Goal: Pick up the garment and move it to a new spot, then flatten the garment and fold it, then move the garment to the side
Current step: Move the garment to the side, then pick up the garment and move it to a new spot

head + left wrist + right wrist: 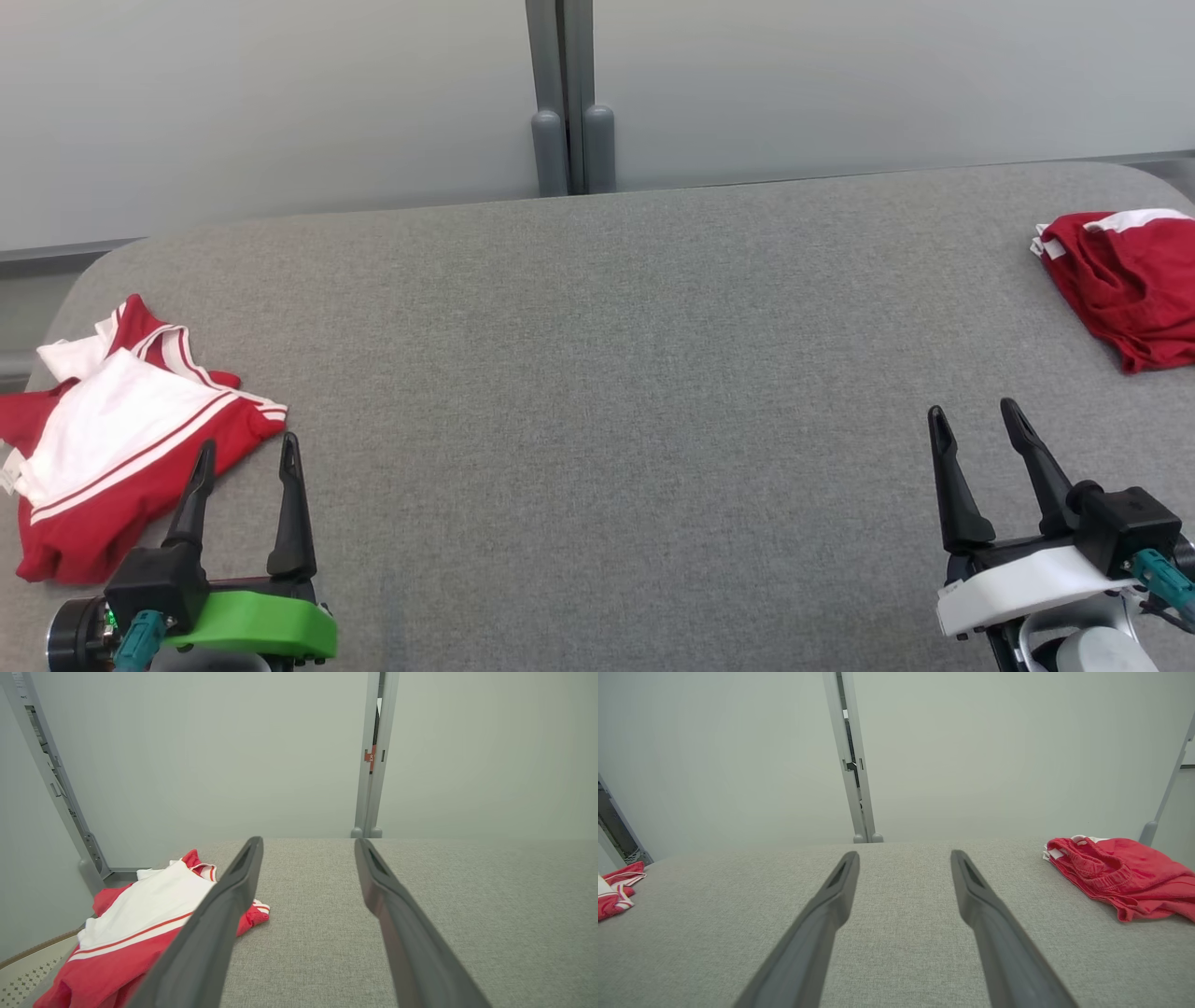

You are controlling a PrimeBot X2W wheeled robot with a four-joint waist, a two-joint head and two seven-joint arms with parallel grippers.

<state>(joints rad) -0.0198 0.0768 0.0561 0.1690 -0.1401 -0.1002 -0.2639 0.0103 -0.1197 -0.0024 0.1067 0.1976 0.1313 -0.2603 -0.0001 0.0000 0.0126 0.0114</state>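
Garment (131,439), red-white top, crumpled at worktop (597,420) left edge, just beside left gripper (248,442), handy for first pick. Red shorts (1120,289) far right, probably set aside. Both jaws released, empty; right gripper (973,409) over bare right part

Left gripper (248,443) had two long, dark, tapered fingers (292,523) on black mounts, a green shell (252,623) and a teal connector (140,639). Right gripper (973,409) matched, but with a white shell (1018,583).

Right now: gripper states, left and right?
Left gripper: open, holding nothing.
Right gripper: open, holding nothing.
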